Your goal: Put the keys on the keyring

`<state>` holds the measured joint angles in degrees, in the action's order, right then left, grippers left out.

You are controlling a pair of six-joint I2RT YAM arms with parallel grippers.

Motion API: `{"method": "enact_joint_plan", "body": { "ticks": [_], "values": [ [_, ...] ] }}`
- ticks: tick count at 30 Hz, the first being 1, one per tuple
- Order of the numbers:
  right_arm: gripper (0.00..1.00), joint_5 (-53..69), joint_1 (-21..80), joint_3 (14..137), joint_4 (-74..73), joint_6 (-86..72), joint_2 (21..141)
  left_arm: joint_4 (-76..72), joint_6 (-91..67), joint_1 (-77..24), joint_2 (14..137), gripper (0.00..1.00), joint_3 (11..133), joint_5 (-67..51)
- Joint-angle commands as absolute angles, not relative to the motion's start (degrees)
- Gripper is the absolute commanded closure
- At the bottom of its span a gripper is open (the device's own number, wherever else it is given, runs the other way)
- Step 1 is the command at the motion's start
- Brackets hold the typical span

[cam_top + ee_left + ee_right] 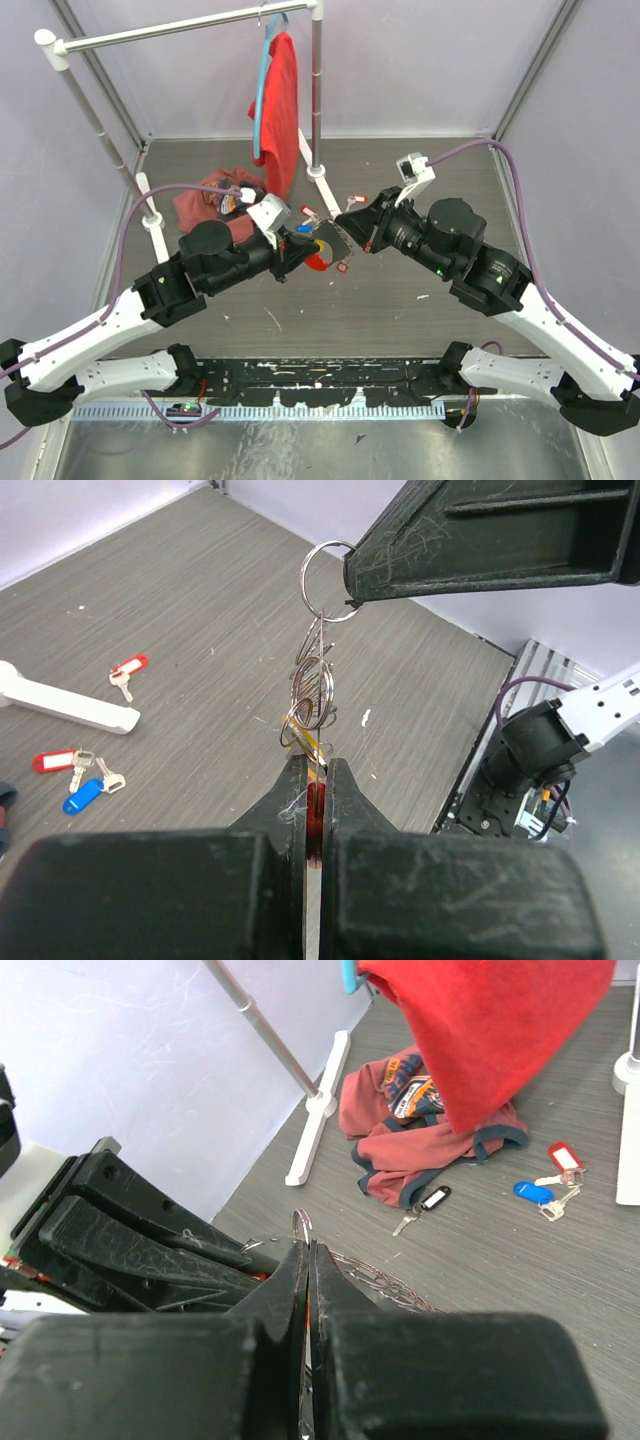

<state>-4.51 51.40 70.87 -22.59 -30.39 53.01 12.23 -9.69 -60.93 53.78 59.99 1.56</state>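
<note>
- left tool (315, 772) clamped tight on the red tag (316, 815) of the keyring (312, 685); the tag is mostly buried between the fingers
- right tool (308, 1256) pinched together on the ring at the keyring's far end; the silver chain hangs between the two tools, above the worktop (200, 590)
- loose keys lie on the worktop, well apart from the keyring: a red-tagged key (128, 670) alone; a second red-tagged key (52, 761) and a blue-tagged key (82, 796) touching; a black-tagged key (428, 1203) near the crumpled garment (420, 1130)
- white rack foot (70, 705) lies among the keys; a red cloth (283, 110) hangs on a blue hanger (262, 100) behind
- whether any key sits on the chain cannot be told; the links overlap
</note>
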Motion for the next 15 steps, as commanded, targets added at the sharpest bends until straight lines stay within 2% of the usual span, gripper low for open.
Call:
{"method": "enact_joint_plan", "body": {
  "ticks": [1,15],
  "values": [
    [0.99,-11.4,51.2,74.2,-19.0,-31.6,53.0,10.7,-10.2,-61.1,54.1,1.0,62.0,4.5],
    [0.99,-17.5,51.2,74.2,-18.4,-28.6,53.9,9.3,-10.1,-61.1,56.1,0.98,64.1,4.4]
  ]
}}
